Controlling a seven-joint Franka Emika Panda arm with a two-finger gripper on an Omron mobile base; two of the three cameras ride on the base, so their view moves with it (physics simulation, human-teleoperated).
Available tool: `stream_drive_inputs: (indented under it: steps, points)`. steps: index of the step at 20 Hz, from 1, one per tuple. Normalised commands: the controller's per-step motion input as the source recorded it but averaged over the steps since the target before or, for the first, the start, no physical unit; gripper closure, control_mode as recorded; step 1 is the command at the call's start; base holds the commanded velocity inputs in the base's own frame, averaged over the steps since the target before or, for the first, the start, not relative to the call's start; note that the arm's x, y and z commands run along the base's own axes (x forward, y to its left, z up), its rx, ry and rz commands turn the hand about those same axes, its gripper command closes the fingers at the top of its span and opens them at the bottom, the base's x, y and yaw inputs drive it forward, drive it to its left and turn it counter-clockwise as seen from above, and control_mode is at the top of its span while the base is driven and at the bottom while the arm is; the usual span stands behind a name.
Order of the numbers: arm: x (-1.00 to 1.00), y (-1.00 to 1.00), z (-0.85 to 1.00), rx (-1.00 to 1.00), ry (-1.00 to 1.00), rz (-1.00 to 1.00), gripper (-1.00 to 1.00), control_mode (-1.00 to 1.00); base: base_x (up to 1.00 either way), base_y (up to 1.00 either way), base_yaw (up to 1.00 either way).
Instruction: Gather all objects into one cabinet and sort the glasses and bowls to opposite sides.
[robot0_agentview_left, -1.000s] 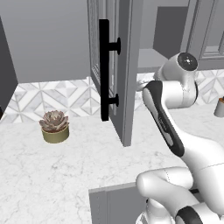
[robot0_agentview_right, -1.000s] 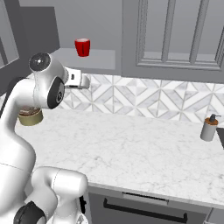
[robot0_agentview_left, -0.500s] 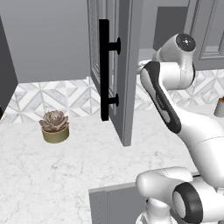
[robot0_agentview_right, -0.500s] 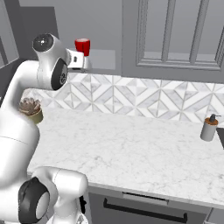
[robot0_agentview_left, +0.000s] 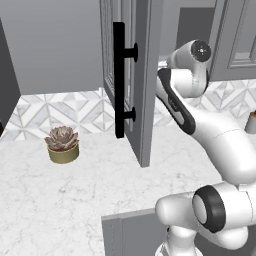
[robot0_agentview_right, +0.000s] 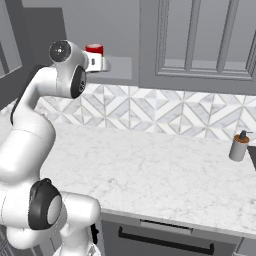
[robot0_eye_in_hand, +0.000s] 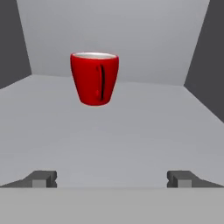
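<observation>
Grey wall cabinet (robot0_agentview_left: 145, 75) stands door-open above the worktop (robot0_agentview_right: 165, 165), red mug (robot0_eye_in_hand: 94, 78) upright on its shelf (robot0_eye_in_hand: 131, 131), handle edge-on toward the camera, straight ahead and slightly left of the end effector (robot0_eye_in_hand: 112, 178), whose fingers are spread wide and empty.

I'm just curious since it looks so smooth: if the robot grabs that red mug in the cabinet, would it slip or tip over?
The red mug looks glossy, so it may be a bit slippery between the fingertips. It narrows toward its base, so a low push could probably tip it. It looks rigid, so the open gripper should be able to close on it without squashing it.
</observation>
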Motion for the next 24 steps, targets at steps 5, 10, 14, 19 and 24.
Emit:
stream_drive_inputs:
  steps: [5, 10, 14, 19, 24]
  points:
    - [0.50, 0.00, 0.19, 0.00, -0.05, 0.00, -1.00, -1.00, 0.00, 0.00, 0.00]
    - [0.14, 0.00, 0.48, 0.00, 0.00, 0.03, -1.00, -1.00, 0.00, 0.00, 0.00]
    - [0.00, 0.03, 0.38, 0.00, 0.00, 0.06, -1.00, -1.00, 0.00, 0.00, 0.00]
    - [0.07, 0.02, 0.10, 0.00, 0.00, 0.06, -1.00, -1.00, 0.00, 0.00, 0.00]
    - [0.04, 0.00, -0.34, -0.02, 0.05, 0.05, -1.00, -1.00, 0.00, 0.00, 0.00]
